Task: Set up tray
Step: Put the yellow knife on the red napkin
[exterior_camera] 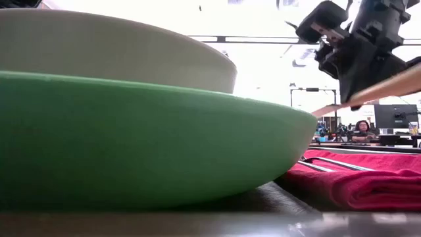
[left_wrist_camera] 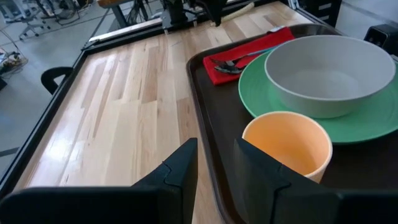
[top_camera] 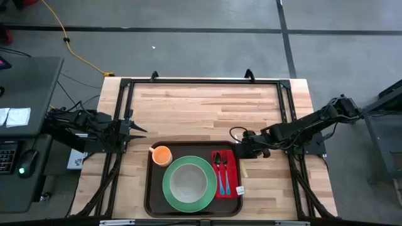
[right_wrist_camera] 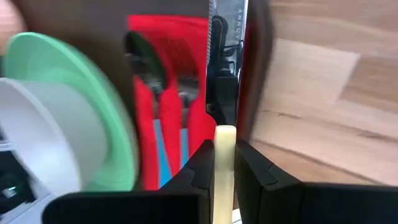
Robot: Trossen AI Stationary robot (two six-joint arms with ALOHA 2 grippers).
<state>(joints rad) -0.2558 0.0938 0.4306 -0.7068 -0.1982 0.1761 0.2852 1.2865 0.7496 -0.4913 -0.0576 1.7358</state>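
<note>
Right gripper [top_camera: 242,152], right of centre in the high view, clenched 1 pale-handled knife just right of the red cloth napkin [top_camera: 227,175]; the glossy brown rounded tray [top_camera: 152,196] sat lower centre.

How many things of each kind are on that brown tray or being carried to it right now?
Plates: 1, green plate
Bowls: 1, grey bowl
Cups: 1, orange cup
Napkins: 1, red napkin
Utensils lying on the napkin: 2
Knives held by the right end effector: 1
Total: 7
</note>
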